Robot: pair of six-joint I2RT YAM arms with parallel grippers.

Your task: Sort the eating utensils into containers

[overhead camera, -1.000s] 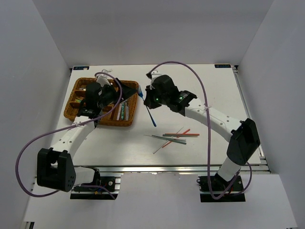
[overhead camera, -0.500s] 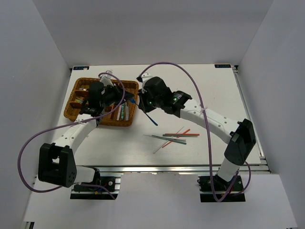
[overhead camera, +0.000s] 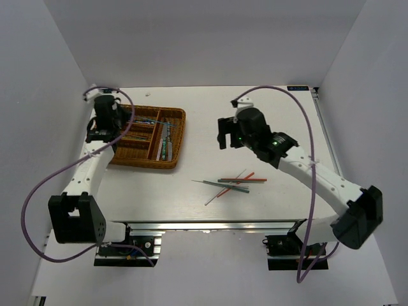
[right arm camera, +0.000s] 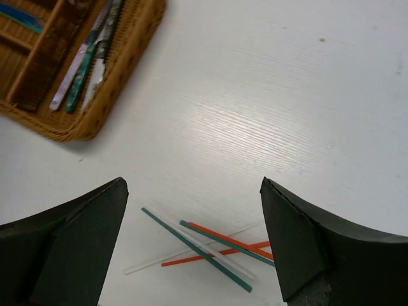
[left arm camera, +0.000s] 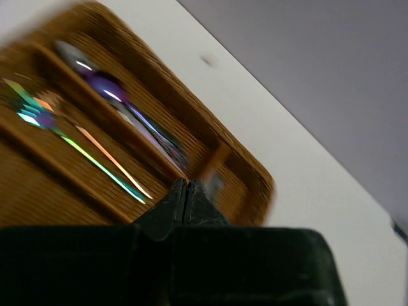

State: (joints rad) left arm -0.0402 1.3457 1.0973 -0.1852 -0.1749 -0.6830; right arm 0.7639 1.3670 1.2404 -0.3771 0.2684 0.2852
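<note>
My right arm has drawn back from the tray (overhead camera: 173, 160). My right tool (right arm camera: 191, 188) gapes wide and empty above the chopsticks (right arm camera: 220, 237) on the surface (overhead camera: 268, 108). My left tool (left arm camera: 185, 191) is pinched closed on the blue fork over the tray's far-left cutlery (left arm camera: 105, 89).

White table (overhead camera: 274, 111), pale walls (overhead camera: 204, 38)
</note>
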